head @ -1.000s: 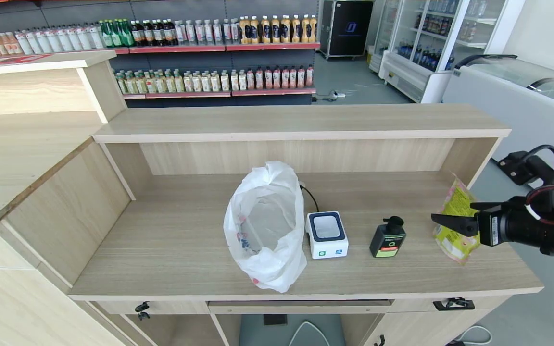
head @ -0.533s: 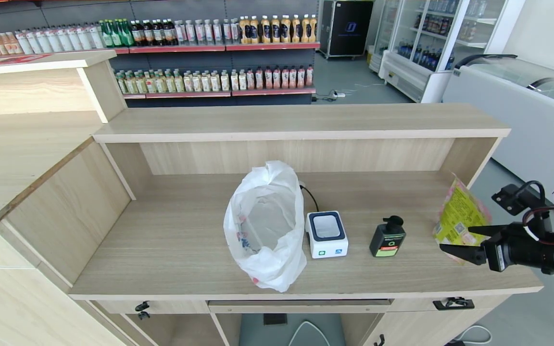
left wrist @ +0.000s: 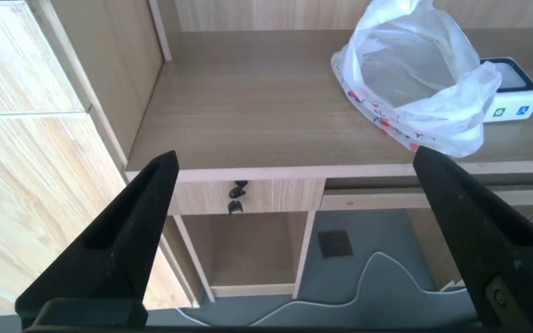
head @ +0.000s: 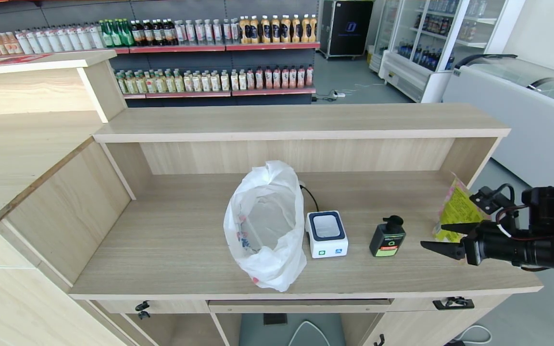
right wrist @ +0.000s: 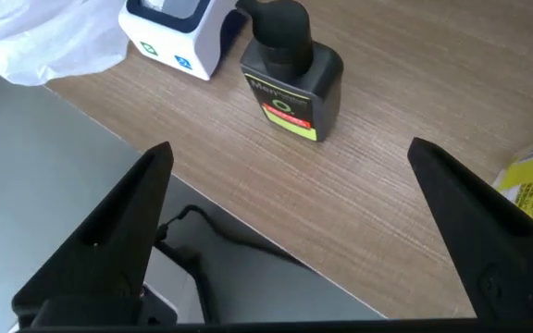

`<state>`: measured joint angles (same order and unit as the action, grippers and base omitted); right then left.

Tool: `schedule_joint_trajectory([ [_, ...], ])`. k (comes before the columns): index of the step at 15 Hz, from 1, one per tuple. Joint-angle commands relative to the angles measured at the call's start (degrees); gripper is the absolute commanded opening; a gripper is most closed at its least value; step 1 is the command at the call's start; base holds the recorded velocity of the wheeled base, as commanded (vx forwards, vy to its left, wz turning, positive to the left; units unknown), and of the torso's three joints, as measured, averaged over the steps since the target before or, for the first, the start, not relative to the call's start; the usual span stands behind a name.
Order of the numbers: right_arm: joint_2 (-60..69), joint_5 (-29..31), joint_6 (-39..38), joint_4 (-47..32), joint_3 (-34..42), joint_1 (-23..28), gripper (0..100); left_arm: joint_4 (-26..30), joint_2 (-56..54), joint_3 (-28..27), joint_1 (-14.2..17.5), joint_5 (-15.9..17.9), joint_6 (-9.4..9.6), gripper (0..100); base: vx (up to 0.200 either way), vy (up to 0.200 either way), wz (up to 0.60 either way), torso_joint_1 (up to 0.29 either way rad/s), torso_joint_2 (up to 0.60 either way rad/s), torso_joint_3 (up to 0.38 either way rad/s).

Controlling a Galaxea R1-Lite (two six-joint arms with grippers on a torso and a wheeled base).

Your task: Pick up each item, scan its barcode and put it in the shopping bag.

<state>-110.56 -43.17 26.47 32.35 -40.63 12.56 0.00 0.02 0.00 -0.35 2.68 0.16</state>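
Right gripper sits over the right end of the table, jaws apart and empty. Pump bottle stands upright, long axis vertical, just to the gripper's left and dead ahead of the jaw opening. Snack pouch leans behind the gripper. Scanner and shopping bag lie beyond the bottle. Left gripper hangs off the front-left corner, jaws apart, well away, so I'd say the right arm takes the bottle
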Motion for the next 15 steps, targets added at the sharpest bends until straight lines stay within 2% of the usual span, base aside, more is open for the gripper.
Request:
schedule_joint_trajectory([
  [1,-4.40,-0.16,0.08,1.75,-1.64,-1.22,100,0.00,0.06,0.00,0.00,0.04,0.02,100,0.000,0.000,0.00,0.000,0.00,0.000],
  [4,-9.06,-0.69,0.25,5.70,-3.67,-2.71,100,0.00,0.06,0.00,0.00,-0.05,0.02,100,0.000,0.000,0.00,0.000,0.00,0.000],
  [15,-20.05,-11.41,3.86,13.88,-8.41,-4.21,100,0.00,0.06,0.00,0.00,0.04,0.02,100,0.000,0.000,0.00,0.000,0.00,0.000],
])
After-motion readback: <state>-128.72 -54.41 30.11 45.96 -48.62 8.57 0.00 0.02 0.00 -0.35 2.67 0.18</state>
